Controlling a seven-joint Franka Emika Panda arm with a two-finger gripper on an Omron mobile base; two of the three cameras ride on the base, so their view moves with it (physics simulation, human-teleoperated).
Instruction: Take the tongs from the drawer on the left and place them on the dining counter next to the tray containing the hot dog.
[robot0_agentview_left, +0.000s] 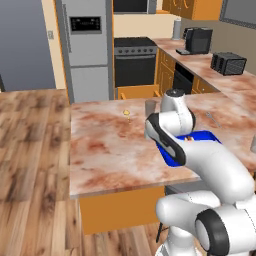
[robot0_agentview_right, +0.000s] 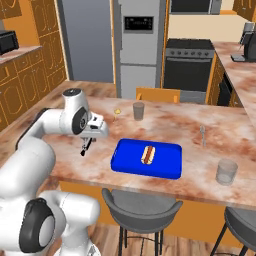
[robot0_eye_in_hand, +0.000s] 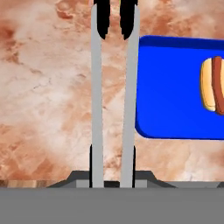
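Fingers (robot0_eye_in_hand: 112, 183): closed on the tongs (robot0_eye_in_hand: 111, 96), which run out ahead over the worktop (robot0_eye_in_hand: 48, 87), black ends farthest.
Arm: folded forward, hand low over the slab's near left part.
Tray (robot0_eye_in_hand: 175, 87): just beside the tongs, holding the hot dog (robot0_eye_in_hand: 213, 83); likely lined up for set-down.

Wood-plank floor (robot0_agentview_left: 30, 150) spreads around the kitchen island. Against the far wall stand a tall grey refrigerator (robot0_agentview_left: 87, 47) and, just beside it, a black oven range (robot0_agentview_left: 135, 62). Orange wooden cabinets (robot0_agentview_right: 30, 75) line the side wall. A second marble tabletop (robot0_agentview_left: 220, 75) carries a black coffee machine (robot0_agentview_left: 197, 40) and a dark toaster (robot0_agentview_left: 228, 63). Two grey bar stools (robot0_agentview_right: 142, 210) stand at the island's near edge.
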